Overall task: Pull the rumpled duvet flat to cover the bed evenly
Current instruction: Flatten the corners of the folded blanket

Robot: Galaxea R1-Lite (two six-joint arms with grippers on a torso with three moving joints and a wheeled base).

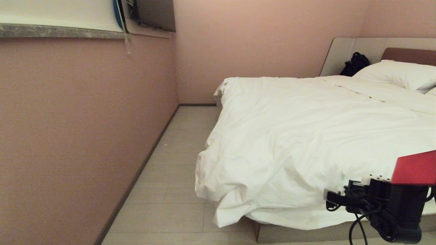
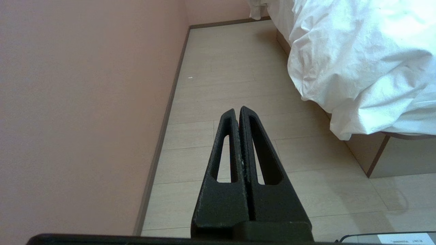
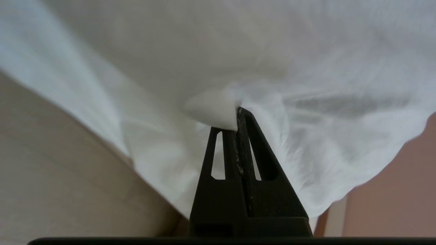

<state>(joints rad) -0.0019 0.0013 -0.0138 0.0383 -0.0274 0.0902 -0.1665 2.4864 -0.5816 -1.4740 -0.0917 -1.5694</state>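
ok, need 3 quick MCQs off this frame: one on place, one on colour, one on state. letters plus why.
1. Where does the duvet bunch and hang off the bed?
A. at the near foot corner on the wall-aisle side
B. over the headboard
C. under the pillow

2. What colour is the bag-like object against the headboard panel?
A. red
B. black
C. blue

3. What is the right hand doing?
A. open above the floor
B. shut on the pillow
C. shut on a fold of the duvet

Answers:
1 A: the head view shows the rumpled corner drooping past the mattress edge towards the floor.
2 B: it reads dark black beside the white pillow.
3 C: the right wrist view shows its fingers together with white fabric pinched at the tips. The left hand is shut and empty over the floor.
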